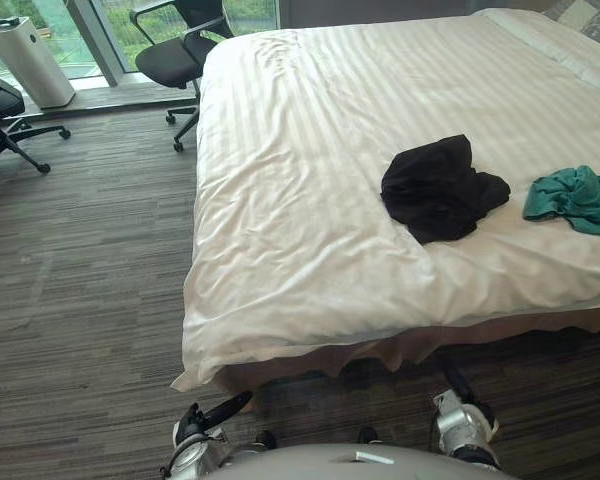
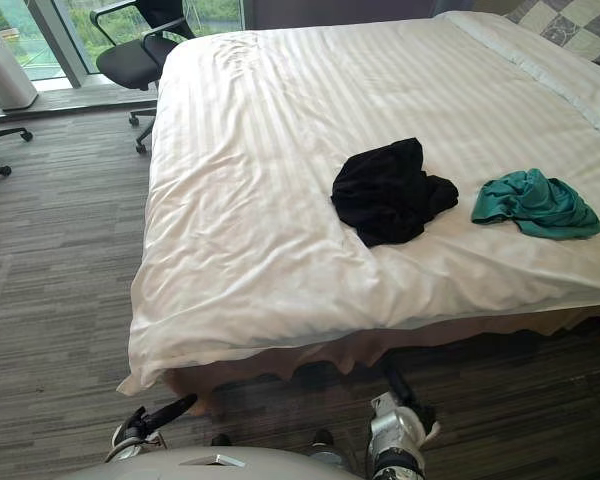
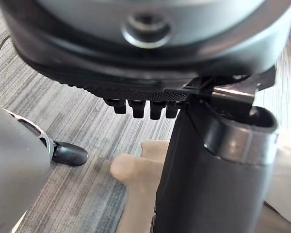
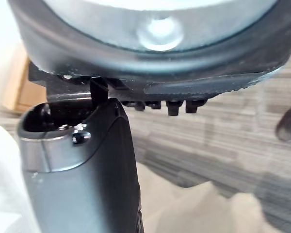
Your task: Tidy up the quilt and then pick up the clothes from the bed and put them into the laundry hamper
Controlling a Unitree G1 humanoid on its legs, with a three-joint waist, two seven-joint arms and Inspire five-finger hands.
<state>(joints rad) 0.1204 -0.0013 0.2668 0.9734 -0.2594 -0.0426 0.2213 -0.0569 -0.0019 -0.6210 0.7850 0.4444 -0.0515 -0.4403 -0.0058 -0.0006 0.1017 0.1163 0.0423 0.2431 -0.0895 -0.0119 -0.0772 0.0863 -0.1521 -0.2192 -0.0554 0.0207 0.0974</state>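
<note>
The quilt [image 1: 310, 200] lies fairly smooth, so tidying seems done, yet the black garment [image 1: 440, 188] and teal garment [image 1: 580, 198] remain on the bed, left hand [image 3: 208, 184] and right hand [image 4: 87, 174] hanging empty, fingers relaxed

The quilt [image 1: 310, 200] lies flat, with nothing on its left half from the foot edge of the bed [image 1: 400, 345] upward. On its right half sit a black garment [image 1: 440, 188] and a teal garment [image 1: 578, 198], bare quilt between them. The carpet [image 1: 80, 300] alongside is open up to an office chair [image 1: 175, 55] by the far corner.
</note>
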